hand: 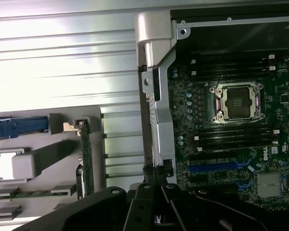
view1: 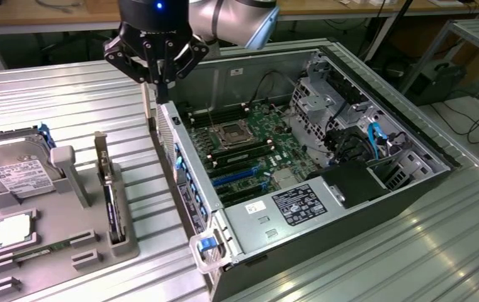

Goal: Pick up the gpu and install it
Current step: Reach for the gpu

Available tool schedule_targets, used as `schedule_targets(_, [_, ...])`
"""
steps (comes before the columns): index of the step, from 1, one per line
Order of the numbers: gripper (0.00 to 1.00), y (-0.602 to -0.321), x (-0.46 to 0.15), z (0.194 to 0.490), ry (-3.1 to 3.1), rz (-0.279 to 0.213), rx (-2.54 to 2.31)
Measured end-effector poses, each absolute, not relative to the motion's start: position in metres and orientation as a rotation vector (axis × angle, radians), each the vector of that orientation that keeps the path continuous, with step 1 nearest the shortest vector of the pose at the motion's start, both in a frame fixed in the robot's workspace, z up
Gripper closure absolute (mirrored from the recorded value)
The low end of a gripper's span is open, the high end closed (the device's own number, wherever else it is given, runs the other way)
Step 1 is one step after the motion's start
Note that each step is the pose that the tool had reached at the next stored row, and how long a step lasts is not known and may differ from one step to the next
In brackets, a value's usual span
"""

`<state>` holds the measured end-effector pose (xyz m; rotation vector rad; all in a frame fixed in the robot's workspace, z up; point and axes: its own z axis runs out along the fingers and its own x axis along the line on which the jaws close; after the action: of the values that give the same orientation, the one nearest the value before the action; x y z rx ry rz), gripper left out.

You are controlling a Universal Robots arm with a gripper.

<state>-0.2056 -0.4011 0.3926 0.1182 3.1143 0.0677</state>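
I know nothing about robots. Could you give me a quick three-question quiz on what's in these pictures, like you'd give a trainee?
1. True or false: the pincer grips the gpu.
2. Fill in: the hard drive lies to the exterior view's ____ of the open computer case.
3. Where is the gpu? A: standing on edge in the grey holder. B: inside the computer case. C: on top of the hard drive.
Key: 1 false; 2 left; 3 A.

- Arm (view1: 232,17), top centre of the frame: rounded silver joint with a grey-blue cap.
- Black wrist housing (view1: 151,16) with a small blue light (view1: 158,6).
- Gripper (view1: 162,93): black linkage bars with round pivot pins.
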Motion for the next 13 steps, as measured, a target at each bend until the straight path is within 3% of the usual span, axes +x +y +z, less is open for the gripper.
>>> schedule_targets(13, [0.89,-0.402,-0.22,0.393,3.114,0.068,0.118])
